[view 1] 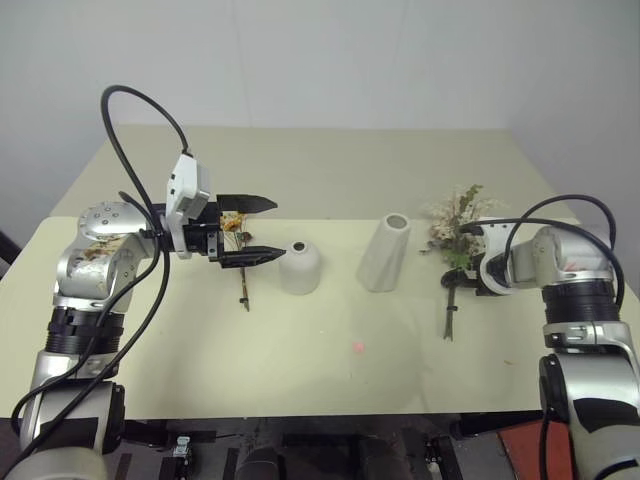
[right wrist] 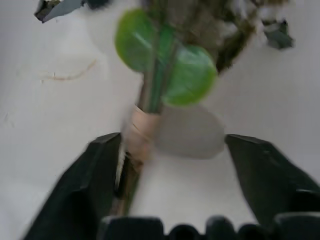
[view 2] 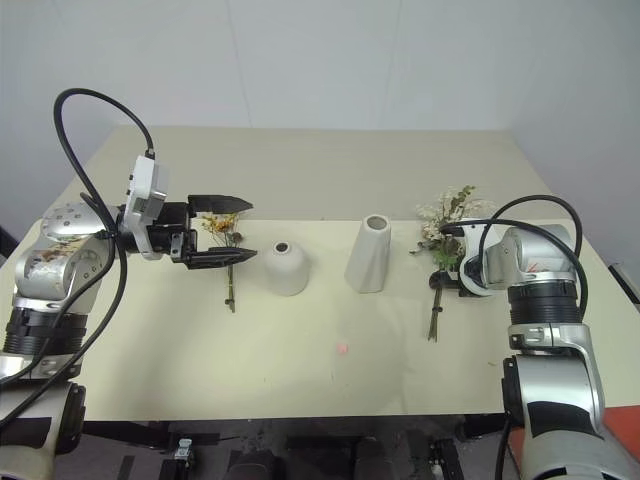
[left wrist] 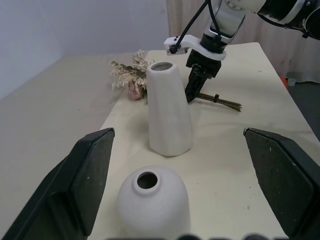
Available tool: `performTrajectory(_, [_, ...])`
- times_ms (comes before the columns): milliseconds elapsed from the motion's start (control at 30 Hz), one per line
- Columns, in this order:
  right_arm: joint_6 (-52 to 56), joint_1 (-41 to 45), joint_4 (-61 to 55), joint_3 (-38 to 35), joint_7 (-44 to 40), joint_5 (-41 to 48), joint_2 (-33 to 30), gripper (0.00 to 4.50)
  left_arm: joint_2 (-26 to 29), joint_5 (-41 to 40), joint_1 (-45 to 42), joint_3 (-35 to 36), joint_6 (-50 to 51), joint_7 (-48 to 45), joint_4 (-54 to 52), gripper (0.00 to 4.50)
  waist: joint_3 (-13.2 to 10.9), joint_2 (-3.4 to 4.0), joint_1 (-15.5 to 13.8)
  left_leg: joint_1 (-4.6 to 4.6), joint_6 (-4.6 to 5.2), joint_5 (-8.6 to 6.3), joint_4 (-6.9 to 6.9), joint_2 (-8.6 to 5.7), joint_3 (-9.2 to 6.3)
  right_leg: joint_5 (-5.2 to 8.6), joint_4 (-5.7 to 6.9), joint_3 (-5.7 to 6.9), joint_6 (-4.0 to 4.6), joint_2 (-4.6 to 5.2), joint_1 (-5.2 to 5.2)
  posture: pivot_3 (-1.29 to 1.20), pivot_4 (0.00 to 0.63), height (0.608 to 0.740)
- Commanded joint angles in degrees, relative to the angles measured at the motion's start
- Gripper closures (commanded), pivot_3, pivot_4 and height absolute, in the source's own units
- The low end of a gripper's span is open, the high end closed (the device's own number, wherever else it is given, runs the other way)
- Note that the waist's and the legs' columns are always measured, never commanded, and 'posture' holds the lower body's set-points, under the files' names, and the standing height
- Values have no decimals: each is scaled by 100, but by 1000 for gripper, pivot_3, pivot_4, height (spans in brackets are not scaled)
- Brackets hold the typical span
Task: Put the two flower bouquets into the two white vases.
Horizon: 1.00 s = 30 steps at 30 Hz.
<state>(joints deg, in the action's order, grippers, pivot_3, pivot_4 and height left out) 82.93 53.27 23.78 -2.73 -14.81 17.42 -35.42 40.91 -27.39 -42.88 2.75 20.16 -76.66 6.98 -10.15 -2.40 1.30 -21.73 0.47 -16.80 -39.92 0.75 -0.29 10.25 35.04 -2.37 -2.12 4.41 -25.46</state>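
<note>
Two black fingers of the right end effector [right wrist: 172, 150] straddle the big cream-white bouquet [view 1: 455, 240] where a tan band wraps its stems; one finger is at or just beside the band, the other stands apart, so the jaws are partly open and nothing is gripped yet. That bouquet lies flat on the worktop [view 1: 330, 160], just right of the tall vase [view 1: 385, 253], with the short round vase [view 1: 299, 267] further left. The left end effector [view 1: 245, 230] hovers wide open and empty above the small orange-yellow bouquet [view 1: 238, 250], which lies left of the short vase. Picking up the big bunch appears to be the step in hand; next the fingers should close on the wrapped stems, lift, and turn the stems down toward the tall vase's mouth.
</note>
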Motion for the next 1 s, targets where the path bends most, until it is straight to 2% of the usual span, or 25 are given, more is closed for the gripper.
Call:
performTrajectory(33, [-165,41,-232,-71,-135,-26,-18,2002,71,-74,-56,69,-31,-56,-104,0,0,0,13,0,0,0,0,0,0,0,1,0,0,0,0,0,150,740])
performTrajectory(267, [3,-104,-745,-229,-158,-29,3,4270,45,0,-95,45,-103,-71,6,0,0,1,54,0,0,0,0,0,-1,0,1,0,0,0,0,0,150,740])
performTrajectory(433, [-375,-808,-2239,-854,359,-247,143,4272,42,-6,-1,88,-91,2,6,0,1,2,47,-5,0,0,0,0,-4,0,2,2,0,1,-4,0,150,740])
performTrajectory(500, [-1120,-1331,-3121,-929,442,-390,126,4272,10,-60,42,170,7,149,13,0,1,3,42,-11,0,0,-1,-1,-5,0,6,2,0,1,-11,0,150,740])
performTrajectory(600, [-2652,-1850,-4277,-1293,585,-444,503,4272,-17,-106,124,225,133,286,59,0,2,3,43,-35,-1,1,-11,-2,-4,-1,21,-1,-1,2,-41,0,150,740])
performTrajectory(700, [-3660,-1951,-4908,-1571,399,-112,941,4272,-9,-65,191,181,146,277,99,0,1,4,133,-45,-13,8,-16,-1,-1,-6,42,-10,3,0,-66,0,150,740])
performTrajectory(833, [-3929,-1596,-5345,-1821,120,919,1633,4272,0,-17,39,147,114,240,227,0,2,5,140,-23,-16,10,-15,3,-1,-7,76,-12,6,-7,-63,0,150,740])
performTrajectory(1000, [-4316,-1478,-5390,-1563,-72,1258,1840,4272,20,37,-157,109,41,146,431,0,3,6,109,-23,-18,12,-16,2,-4,-7,80,-9,8,-6,-62,0,150,740])
